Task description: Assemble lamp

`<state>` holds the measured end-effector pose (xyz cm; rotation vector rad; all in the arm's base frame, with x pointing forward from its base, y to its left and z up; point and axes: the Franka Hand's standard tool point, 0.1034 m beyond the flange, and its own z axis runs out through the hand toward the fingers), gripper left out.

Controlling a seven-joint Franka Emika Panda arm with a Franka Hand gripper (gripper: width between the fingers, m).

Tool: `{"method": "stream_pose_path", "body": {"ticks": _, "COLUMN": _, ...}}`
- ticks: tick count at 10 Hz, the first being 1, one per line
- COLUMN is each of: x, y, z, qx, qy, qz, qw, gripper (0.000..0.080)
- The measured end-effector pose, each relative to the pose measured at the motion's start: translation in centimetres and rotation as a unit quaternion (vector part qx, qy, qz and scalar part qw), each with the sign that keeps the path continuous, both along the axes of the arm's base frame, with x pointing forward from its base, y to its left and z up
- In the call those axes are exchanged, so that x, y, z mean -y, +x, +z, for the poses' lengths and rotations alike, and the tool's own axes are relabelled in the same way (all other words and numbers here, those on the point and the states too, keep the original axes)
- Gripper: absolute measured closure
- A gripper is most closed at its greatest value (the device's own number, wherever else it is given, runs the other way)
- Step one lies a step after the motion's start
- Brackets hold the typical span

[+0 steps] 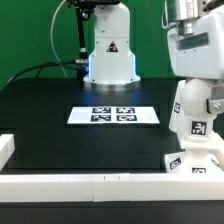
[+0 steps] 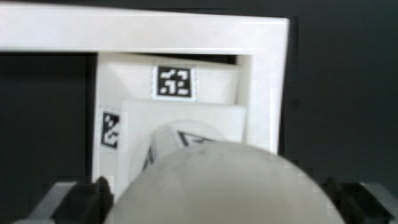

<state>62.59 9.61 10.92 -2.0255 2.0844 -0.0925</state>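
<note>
My gripper (image 1: 193, 82) is at the exterior view's right, its fingers closed on the round white bulb. The bulb stands upright on the flat square base (image 1: 196, 163), which lies in the corner of the white rails. In the wrist view the bulb (image 2: 214, 180) fills the space between the dark fingers (image 2: 80, 203), and the base (image 2: 173, 82) with its tags shows beyond it.
The marker board (image 1: 113, 114) lies mid-table on the black mat. White border rails run along the front (image 1: 90, 186) and left (image 1: 5, 150), and form the corner by the base (image 2: 267, 70). The robot's pedestal (image 1: 109, 55) stands at the back.
</note>
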Motion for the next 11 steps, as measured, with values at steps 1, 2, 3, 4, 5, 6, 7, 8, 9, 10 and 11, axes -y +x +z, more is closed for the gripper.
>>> {"method": "stream_pose_path", "body": {"ticks": 1, "x": 0.0, "y": 0.0, "z": 0.0, "qx": -0.001, "qy": 0.005, "qz": -0.012, "qw": 1.000, "gripper": 0.0223}}
{"method": "stream_pose_path", "body": {"ticks": 2, "x": 0.0, "y": 0.1, "z": 0.0, "qx": -0.004, "qy": 0.014, "qz": -0.051, "qw": 0.999, "gripper": 0.0223}}
{"method": "stream_pose_path", "body": {"ticks": 3, "x": 0.0, "y": 0.1, "z": 0.1, "qx": -0.005, "qy": 0.016, "qz": -0.060, "qw": 0.998, "gripper": 0.0223}}
{"method": "stream_pose_path", "body": {"ticks": 4, "x": 0.0, "y": 0.1, "z": 0.1, "qx": -0.005, "qy": 0.015, "qz": -0.058, "qw": 0.998, "gripper": 0.0223}}
{"method": "stream_pose_path", "body": {"ticks": 5, "x": 0.0, "y": 0.1, "z": 0.0, "qx": -0.005, "qy": 0.015, "qz": -0.058, "qw": 0.998, "gripper": 0.0223}}
{"method": "stream_pose_path", "body": {"ticks": 6, "x": 0.0, "y": 0.0, "z": 0.0, "qx": -0.005, "qy": 0.015, "qz": -0.058, "qw": 0.998, "gripper": 0.0131}}
{"method": "stream_pose_path", "body": {"ticks": 7, "x": 0.0, "y": 0.0, "z": 0.0, "qx": -0.005, "qy": 0.015, "qz": -0.058, "qw": 0.998, "gripper": 0.0109}}
{"method": "stream_pose_path", "body": {"ticks": 8, "x": -0.2, "y": 0.0, "z": 0.6, "qx": -0.004, "qy": 0.017, "qz": -0.046, "qw": 0.999, "gripper": 0.0109}}
{"method": "stream_pose_path", "body": {"ticks": 9, "x": -0.5, "y": 0.0, "z": 2.2, "qx": 0.001, "qy": 0.024, "qz": -0.028, "qw": 0.999, "gripper": 0.0101}}
{"method": "stream_pose_path", "body": {"ticks": 10, "x": -0.9, "y": -0.5, "z": 3.7, "qx": 0.000, "qy": 0.034, "qz": -0.018, "qw": 0.999, "gripper": 0.0101}}
{"method": "stream_pose_path", "body": {"ticks": 11, "x": -0.7, "y": -0.5, "z": 3.4, "qx": 0.001, "qy": 0.031, "qz": -0.020, "qw": 0.999, "gripper": 0.0101}}
